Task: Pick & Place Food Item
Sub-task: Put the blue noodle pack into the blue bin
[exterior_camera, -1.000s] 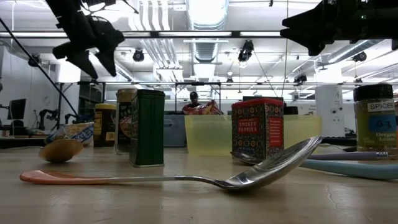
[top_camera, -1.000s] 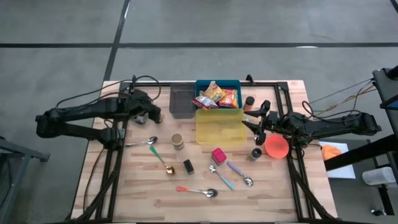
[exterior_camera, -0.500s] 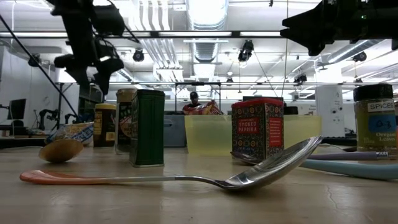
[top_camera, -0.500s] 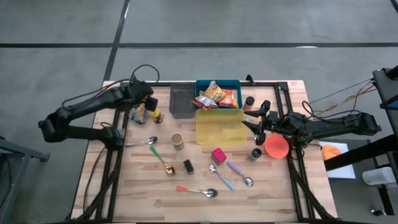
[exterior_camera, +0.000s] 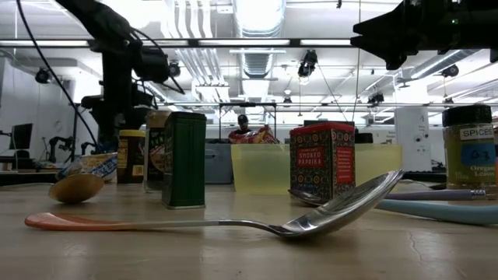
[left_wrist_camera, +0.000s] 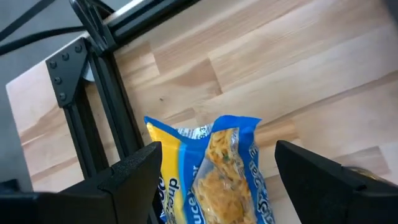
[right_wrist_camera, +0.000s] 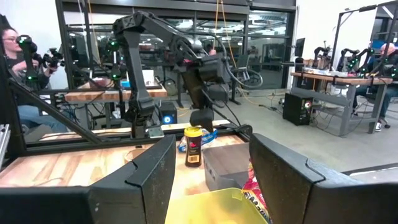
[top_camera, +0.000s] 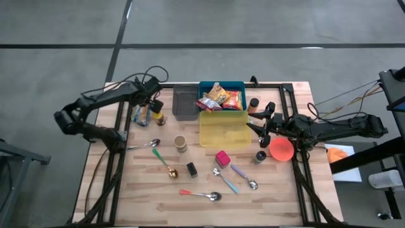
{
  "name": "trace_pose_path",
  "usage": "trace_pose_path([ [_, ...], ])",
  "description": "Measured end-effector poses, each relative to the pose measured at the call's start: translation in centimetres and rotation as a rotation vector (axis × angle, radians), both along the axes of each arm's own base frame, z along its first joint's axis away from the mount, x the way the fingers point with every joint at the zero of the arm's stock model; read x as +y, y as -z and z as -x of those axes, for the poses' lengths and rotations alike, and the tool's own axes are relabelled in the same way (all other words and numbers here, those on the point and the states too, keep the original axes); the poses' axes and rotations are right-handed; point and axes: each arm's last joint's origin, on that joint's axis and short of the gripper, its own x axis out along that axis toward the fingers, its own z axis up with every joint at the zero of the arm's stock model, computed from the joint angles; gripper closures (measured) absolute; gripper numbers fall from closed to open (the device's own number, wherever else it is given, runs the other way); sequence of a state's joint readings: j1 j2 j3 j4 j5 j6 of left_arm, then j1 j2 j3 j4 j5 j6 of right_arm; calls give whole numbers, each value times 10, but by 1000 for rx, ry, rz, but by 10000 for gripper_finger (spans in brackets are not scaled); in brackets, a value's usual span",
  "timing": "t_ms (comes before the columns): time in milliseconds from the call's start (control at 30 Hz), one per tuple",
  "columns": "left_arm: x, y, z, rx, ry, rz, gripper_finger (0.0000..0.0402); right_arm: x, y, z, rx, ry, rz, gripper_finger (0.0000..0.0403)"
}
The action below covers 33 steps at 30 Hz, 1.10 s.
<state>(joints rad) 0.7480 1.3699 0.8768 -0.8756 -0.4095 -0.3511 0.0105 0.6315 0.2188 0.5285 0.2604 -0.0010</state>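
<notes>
Two pincers are mine at this wooden bench (top_camera: 152, 196). My left pincer (top_camera: 147, 102) hangs near the far left corner, pointing steeply down, just above a blue and yellow noodle packet (left_wrist_camera: 214, 171). In the left wrist view its two dark fingers (left_wrist_camera: 130, 180) stand wide apart, one on each side of the packet, and they hold nothing. I cannot tell if the fingers touch the packet. The packet lies flat on the bench, just beside the black frame rail (left_wrist_camera: 106, 118) and beside a small brown jar with a yellow lid (top_camera: 159, 118).

My right pincer (top_camera: 262, 121) waits at the right side of the bench, near level, with its fingers partly apart and empty. It points across the bench, and its wrist view shows my left arm (right_wrist_camera: 168, 46) over the jar (right_wrist_camera: 193, 147).

Behind the middle of the bench stands a blue bin (top_camera: 207, 85) with snack packets (top_camera: 221, 98) inside, a grey container (top_camera: 184, 103) to its left, and a pale yellow bin (top_camera: 223, 130) in front of it. An orange bowl (top_camera: 281, 149) sits under my right arm. Spoons (top_camera: 205, 195), a red paprika tin (top_camera: 222, 158) and a dark green tin (exterior_camera: 184, 159) lie scattered on the near part of the bench. A person (right_wrist_camera: 15, 74) sits in the room beyond.
</notes>
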Motion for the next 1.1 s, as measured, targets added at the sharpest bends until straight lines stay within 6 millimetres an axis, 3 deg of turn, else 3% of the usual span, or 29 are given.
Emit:
trace_pose_path([
  [467,14,17,-8,-43,27,77,88,0,0,0,0,-1,0,199],
  [867,13,1,4,-130,-75,25,88,0,0,0,0,0,0,199],
  [1100,20,6,19,-133,-174,47,88,0,0,0,0,-1,0,199],
])
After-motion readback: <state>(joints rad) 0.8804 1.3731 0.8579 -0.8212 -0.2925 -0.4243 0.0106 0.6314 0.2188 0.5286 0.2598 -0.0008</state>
